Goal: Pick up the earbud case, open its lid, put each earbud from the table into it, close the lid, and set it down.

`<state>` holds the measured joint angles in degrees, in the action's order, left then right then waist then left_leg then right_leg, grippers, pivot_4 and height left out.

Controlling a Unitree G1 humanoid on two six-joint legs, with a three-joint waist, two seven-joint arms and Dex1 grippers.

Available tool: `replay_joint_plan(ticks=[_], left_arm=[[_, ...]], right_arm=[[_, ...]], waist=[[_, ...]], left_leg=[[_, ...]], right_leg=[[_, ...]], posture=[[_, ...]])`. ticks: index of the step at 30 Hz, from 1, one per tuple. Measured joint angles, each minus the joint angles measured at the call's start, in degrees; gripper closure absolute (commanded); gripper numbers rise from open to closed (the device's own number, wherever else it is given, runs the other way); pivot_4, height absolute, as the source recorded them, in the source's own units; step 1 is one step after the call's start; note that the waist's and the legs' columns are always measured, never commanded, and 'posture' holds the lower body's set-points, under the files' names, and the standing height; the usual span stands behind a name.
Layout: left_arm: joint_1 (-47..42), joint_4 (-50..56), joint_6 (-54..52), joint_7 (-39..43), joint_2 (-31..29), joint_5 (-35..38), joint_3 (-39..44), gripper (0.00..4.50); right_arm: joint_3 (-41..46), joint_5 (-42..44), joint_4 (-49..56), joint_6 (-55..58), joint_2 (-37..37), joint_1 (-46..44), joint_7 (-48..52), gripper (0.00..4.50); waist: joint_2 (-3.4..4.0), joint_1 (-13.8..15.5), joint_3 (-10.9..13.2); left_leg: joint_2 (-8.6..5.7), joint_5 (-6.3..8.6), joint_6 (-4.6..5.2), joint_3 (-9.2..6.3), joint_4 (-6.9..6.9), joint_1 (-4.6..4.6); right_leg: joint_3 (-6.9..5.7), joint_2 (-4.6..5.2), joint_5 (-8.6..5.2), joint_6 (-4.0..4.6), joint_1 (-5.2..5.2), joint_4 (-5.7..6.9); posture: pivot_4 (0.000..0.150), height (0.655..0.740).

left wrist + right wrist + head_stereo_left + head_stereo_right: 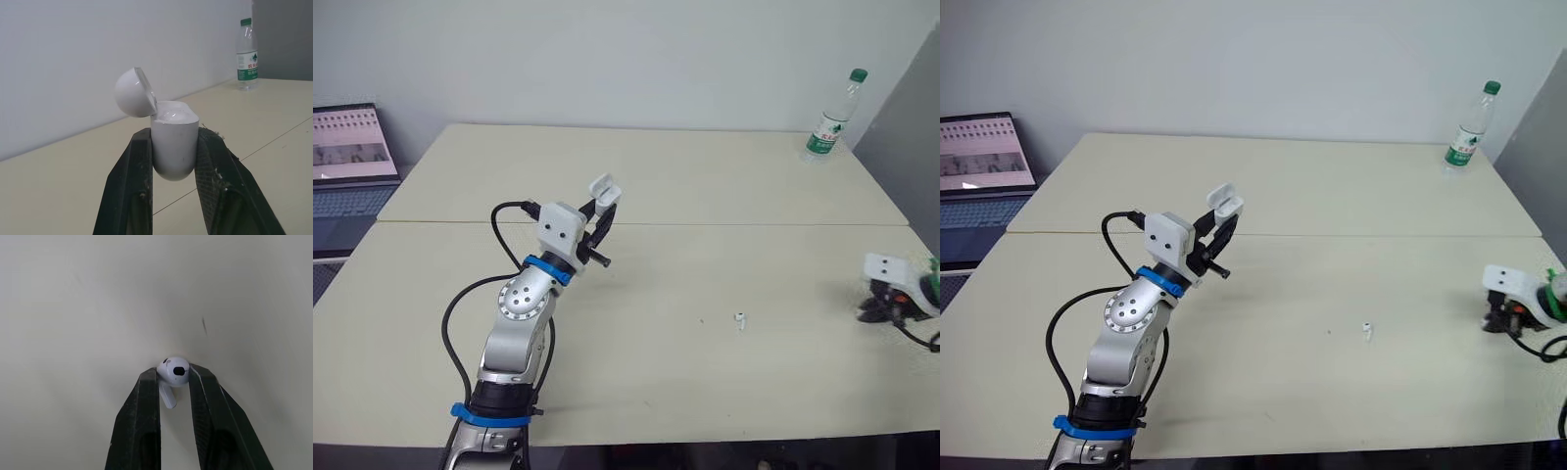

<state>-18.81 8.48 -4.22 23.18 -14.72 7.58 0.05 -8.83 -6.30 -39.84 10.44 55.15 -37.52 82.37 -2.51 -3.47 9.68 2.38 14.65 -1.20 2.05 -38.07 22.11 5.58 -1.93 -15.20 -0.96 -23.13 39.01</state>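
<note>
One earbud (740, 318) lies on the table (705, 196); the right gripper (172, 374) pinches a second earbud (174, 370) at the right. The left gripper (174, 142) squeezes the earbud case (174, 156) up high at the left, lid (134, 93) open, ready for them.

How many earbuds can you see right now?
2: one earbud pinched in the right hand, another earbud lying on the table. The open case may hide more.

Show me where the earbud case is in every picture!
Left eye view: left of centre, the open earbud case raised in the left pincer.
Right eye view: earbud case, likewise left of centre.
Left wrist view: earbud case at centre, gripped.
Right wrist view: the right pincer pinches an earbud.
Shared landmark: the green-capped bottle, far right on the table.
</note>
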Motion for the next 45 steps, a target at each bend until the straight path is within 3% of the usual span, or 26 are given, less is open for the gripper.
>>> replay_joint_plan(ticks=[4, 8, 11, 15, 24, 45], left_arm=[[-0.02, -0.10, -0.03, 0.38, 1.81, 1.10, -1.05, 3.70], [-0.71, -0.32, -0.11, 1.21, 2.56, 2.30, -1.17, 3.70], [-2.18, -1.85, -0.09, 1.35, 2.35, 2.60, -0.65, 3.70], [-3.22, -2.44, -0.09, 1.42, 2.37, 2.66, -0.70, 3.70], [-5.15, -2.30, -0.36, 1.32, 2.67, 3.75, -0.84, 3.70], [-5.57, -2.31, 0.80, 2.21, 2.56, 3.69, -1.84, 3.70]], right_arm=[[6.96, 12.51, 20.10, 22.85, -13.67, -1.02, -6.97, 4.06], [16.16, 25.78, 39.94, 43.44, -32.02, -7.29, -23.31, 4.06], [18.82, 29.88, 48.20, 46.34, -44.69, -9.46, -35.44, 4.06], [18.17, 31.66, 51.05, 45.25, -53.91, -9.18, -45.98, 4.06], [13.88, 29.98, 51.10, 36.48, -55.15, -6.34, -55.33, 4.06], [8.10, 31.66, 50.76, 34.35, -53.26, -5.56, -57.59, 4.06]], waist=[[0.24, -0.24, 0.07], [0.42, 0.59, 0.09], [0.41, 1.72, 0.08], [0.41, 2.12, 0.08], [0.41, 1.57, 0.08], [0.40, 1.45, 0.08]], left_leg=[[0.05, 0.00, -0.02, -0.13, 0.04, 0.10], [0.05, -0.01, -0.04, -0.34, -0.03, 0.66], [-0.04, 0.00, -0.05, -0.44, -0.05, 0.81], [-0.40, 0.01, -0.02, -0.44, -0.09, 0.89], [-0.59, 0.01, 0.03, -0.43, -0.01, 0.86], [-0.60, 0.01, 0.03, -0.41, 0.00, 0.87]], right_leg=[[-0.11, -0.06, 0.00, 0.00, -0.10, 0.08], [-0.36, -0.05, 0.00, 0.01, -0.45, 0.04], [-0.45, 0.01, 0.00, 0.01, -0.50, -0.02], [-0.46, 0.39, 0.00, 0.00, -0.54, -0.02], [-0.50, 0.63, -0.03, -0.12, -0.56, 0.00], [-0.48, 0.62, -0.06, -0.17, -0.57, -0.02]], posture=[[0.150, 0.7400], [0.150, 0.7400], [0.150, 0.7400], [0.150, 0.7400], [0.150, 0.7400], [0.150, 0.7400]])
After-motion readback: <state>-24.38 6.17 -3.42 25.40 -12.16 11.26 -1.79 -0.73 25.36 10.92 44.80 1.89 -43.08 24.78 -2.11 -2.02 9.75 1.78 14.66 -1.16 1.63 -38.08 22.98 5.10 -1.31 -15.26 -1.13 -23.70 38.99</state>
